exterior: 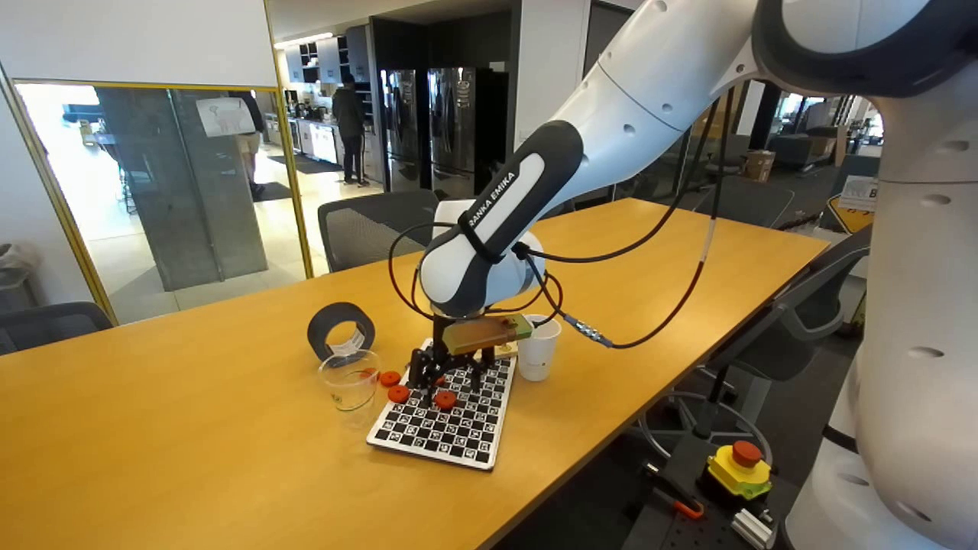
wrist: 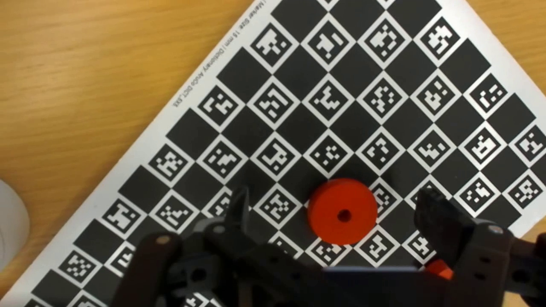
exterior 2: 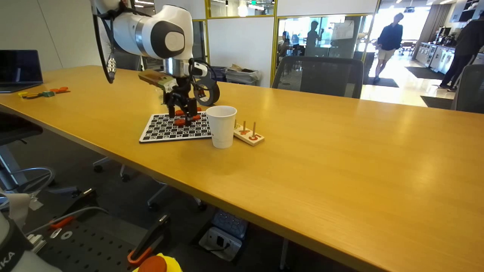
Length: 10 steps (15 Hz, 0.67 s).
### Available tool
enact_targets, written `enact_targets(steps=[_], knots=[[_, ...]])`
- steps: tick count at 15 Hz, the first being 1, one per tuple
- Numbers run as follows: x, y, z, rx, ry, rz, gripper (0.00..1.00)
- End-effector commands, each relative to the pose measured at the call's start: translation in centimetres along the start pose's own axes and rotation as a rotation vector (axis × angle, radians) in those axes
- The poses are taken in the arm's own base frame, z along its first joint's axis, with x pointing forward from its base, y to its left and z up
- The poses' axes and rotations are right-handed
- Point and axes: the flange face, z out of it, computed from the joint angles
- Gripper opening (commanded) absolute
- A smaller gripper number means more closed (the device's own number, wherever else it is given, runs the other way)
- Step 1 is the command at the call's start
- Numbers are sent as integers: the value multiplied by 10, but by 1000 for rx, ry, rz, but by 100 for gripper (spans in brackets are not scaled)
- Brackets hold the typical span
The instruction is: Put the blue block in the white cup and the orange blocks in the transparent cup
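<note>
My gripper (wrist: 339, 209) is open above the checkered board, its fingers apart on either side of a round orange block (wrist: 343, 211) with a hole, touching neither side. In both exterior views the gripper (exterior: 451, 386) hangs low over the board, and several orange blocks lie on or beside it, one at its edge (exterior: 398, 393). The transparent cup (exterior: 353, 397) stands left of the board in an exterior view. Upright at the board's opposite side is the white cup (exterior 2: 222, 128), which peeks in at the left of the wrist view (wrist: 10, 226). No blue block is visible.
The flat checkered marker board (exterior: 435, 441) lies beneath the gripper. Behind the transparent cup stands a black tape roll (exterior: 318, 336). A wooden peg board (exterior 2: 249, 136) sits close to the white cup. A laptop (exterior 2: 19, 70) and some tools (exterior 2: 47, 93) are further along the table.
</note>
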Motion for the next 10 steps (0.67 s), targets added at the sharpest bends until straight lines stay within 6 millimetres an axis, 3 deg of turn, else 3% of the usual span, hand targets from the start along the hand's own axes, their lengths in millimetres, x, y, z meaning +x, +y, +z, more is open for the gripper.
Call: enact_targets(steps=[1,8,9,10], knots=[[10,-4,-1,2,30,16,100],[14,-3,4,8,42,20,100],[14,-3,4,7,46,22,75],[14,-3,4,3,46,22,74]])
